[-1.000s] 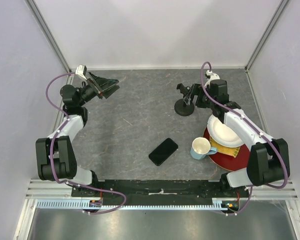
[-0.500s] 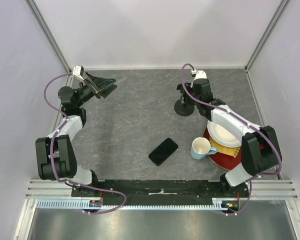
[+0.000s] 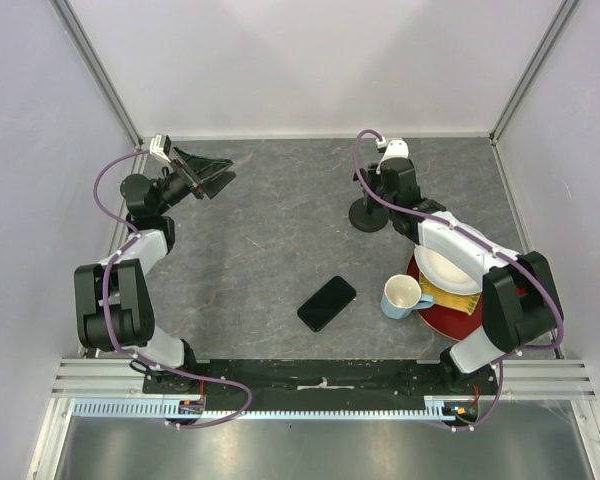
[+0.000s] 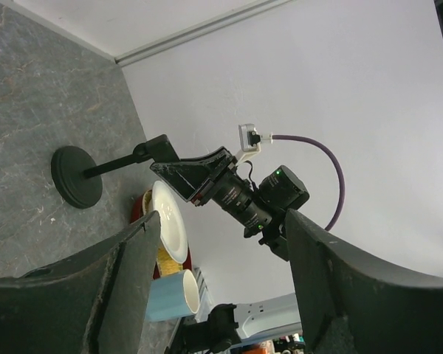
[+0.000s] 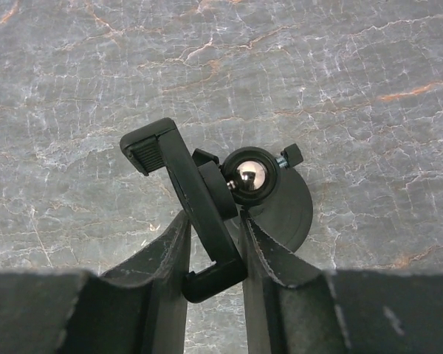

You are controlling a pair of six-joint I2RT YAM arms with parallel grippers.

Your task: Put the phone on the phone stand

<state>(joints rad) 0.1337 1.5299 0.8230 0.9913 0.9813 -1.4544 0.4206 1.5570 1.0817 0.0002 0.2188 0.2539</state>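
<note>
Black-jointed white arms [image 3: 460, 235] carry purple cables [image 4: 299, 137].

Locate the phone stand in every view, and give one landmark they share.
Top external: phone stand, right of centre toward the far edge.
Left wrist: its disc base at mid-left, post pointing right.
Right wrist: its clamp head, centre, inside the right gripper.
Shared landmark: the grey veined table.
</note>
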